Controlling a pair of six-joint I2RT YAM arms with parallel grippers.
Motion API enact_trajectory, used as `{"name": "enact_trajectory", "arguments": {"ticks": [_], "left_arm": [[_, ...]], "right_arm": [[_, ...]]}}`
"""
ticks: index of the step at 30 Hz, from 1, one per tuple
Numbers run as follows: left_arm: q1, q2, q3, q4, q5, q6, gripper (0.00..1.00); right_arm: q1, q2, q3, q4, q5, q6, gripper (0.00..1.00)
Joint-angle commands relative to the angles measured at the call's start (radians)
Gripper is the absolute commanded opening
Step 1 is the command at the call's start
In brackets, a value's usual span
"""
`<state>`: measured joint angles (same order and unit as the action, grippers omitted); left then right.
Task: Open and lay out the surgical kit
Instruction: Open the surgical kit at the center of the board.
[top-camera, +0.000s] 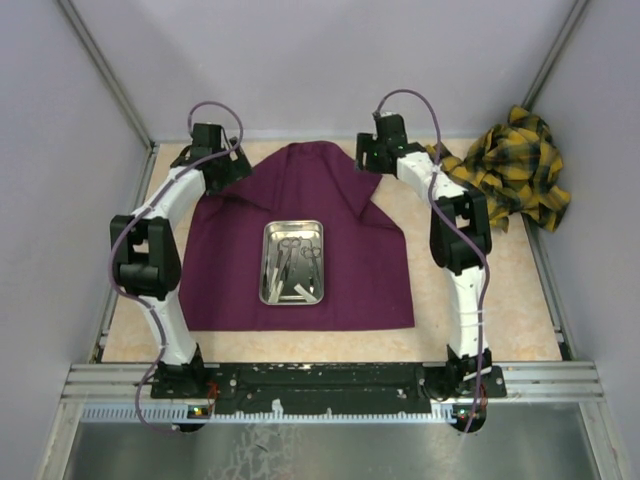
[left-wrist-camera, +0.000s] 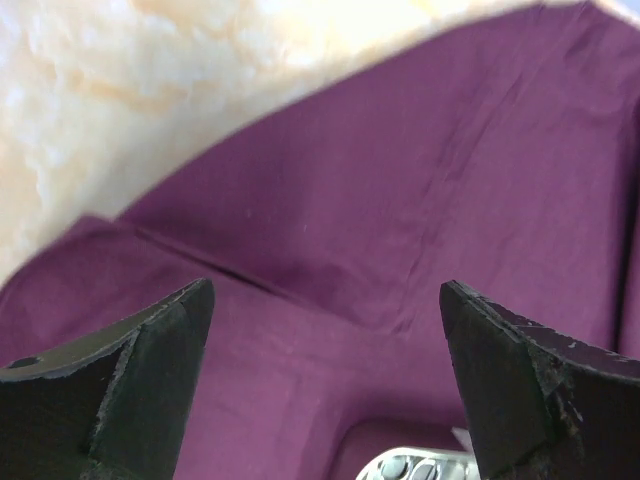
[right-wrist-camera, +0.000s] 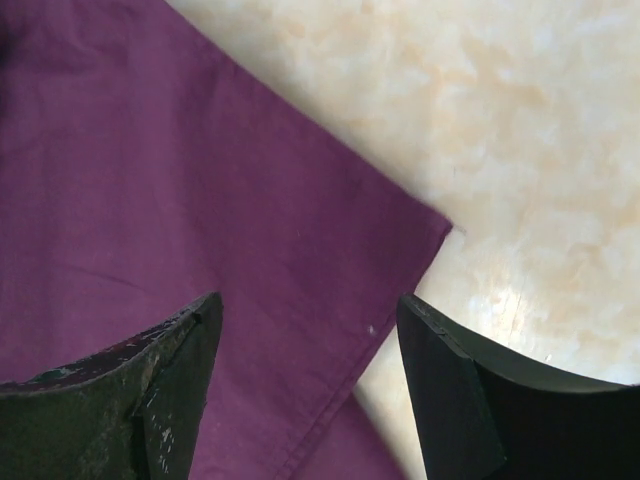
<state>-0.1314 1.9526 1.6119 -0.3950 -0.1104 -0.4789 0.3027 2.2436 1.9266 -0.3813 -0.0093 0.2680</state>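
Purple cloth (top-camera: 300, 290) is lying spread on the desk (top-camera: 480, 310), and we are hovering both tools over its far part. We are holding the left tool (left-wrist-camera: 325, 290) wide, with nothing between its fingers. Directly beneath it a creased fold is running across the cloth, and the steel tray (top-camera: 293, 224) is sitting behind its fingertips, toward the wrist. The right tool (right-wrist-camera: 308, 300) is also gaping wide and empty. It is hanging over the cloth's hemmed edge, with a corner just ahead of it and bare desk beyond. Scissors (top-camera: 288, 250), forceps (top-camera: 312, 260) and white pieces (top-camera: 292, 292) are resting in the tray. We are judging the wrap as opened but not yet flat at this far end. To do it well, we are planning to drop each tool low and pinch only the hem. We are then drawing outward with the right tool alone, away from the tray, so that it is not sliding.
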Motion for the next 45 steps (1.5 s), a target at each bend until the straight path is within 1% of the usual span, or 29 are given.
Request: {"name": "enact_trajectory", "arguments": {"ticks": [1,4,9,14,22,25,30,31,33,34,39,45], "left_arm": [[-0.008,-0.095,-0.094,-0.001,0.035,-0.023,0.99],[-0.010,-0.128,-0.142,-0.004,0.049,-0.032,0.99],[-0.014,-0.185,-0.212,0.007,0.049,-0.040,0.99],[-0.014,-0.211,-0.238,0.010,0.051,-0.042,0.99],[-0.014,-0.207,-0.231,0.012,0.045,-0.038,0.99],[-0.015,-0.203,-0.222,0.011,0.042,-0.037,0.99],[-0.015,-0.194,-0.204,0.002,0.037,-0.035,0.99],[-0.015,-0.192,-0.203,0.002,0.037,-0.036,0.99],[-0.015,-0.190,-0.200,0.001,0.032,-0.036,0.99],[-0.015,-0.189,-0.197,0.000,0.029,-0.036,0.99],[-0.014,-0.190,-0.186,-0.017,0.020,-0.034,0.99],[-0.014,-0.201,-0.184,-0.028,-0.005,-0.024,0.99]], "right_arm": [[-0.006,-0.079,-0.067,-0.035,-0.025,0.104,0.70],[-0.010,-0.085,-0.115,-0.014,-0.029,0.155,0.70],[-0.013,-0.058,-0.137,0.002,-0.022,0.220,0.70],[-0.017,-0.031,-0.144,0.026,0.010,0.277,0.70],[-0.040,0.029,-0.145,0.044,0.024,0.359,0.61],[-0.047,0.049,-0.139,0.064,0.016,0.380,0.52],[-0.064,0.108,-0.071,0.056,0.003,0.388,0.27],[-0.068,0.116,-0.062,0.057,0.003,0.388,0.20],[-0.080,0.126,-0.052,0.067,0.003,0.387,0.02],[-0.087,0.129,-0.047,0.075,0.005,0.388,0.00],[-0.131,0.121,-0.044,0.174,-0.002,0.369,0.00],[-0.149,0.141,0.057,0.214,0.050,0.293,0.00]]}}
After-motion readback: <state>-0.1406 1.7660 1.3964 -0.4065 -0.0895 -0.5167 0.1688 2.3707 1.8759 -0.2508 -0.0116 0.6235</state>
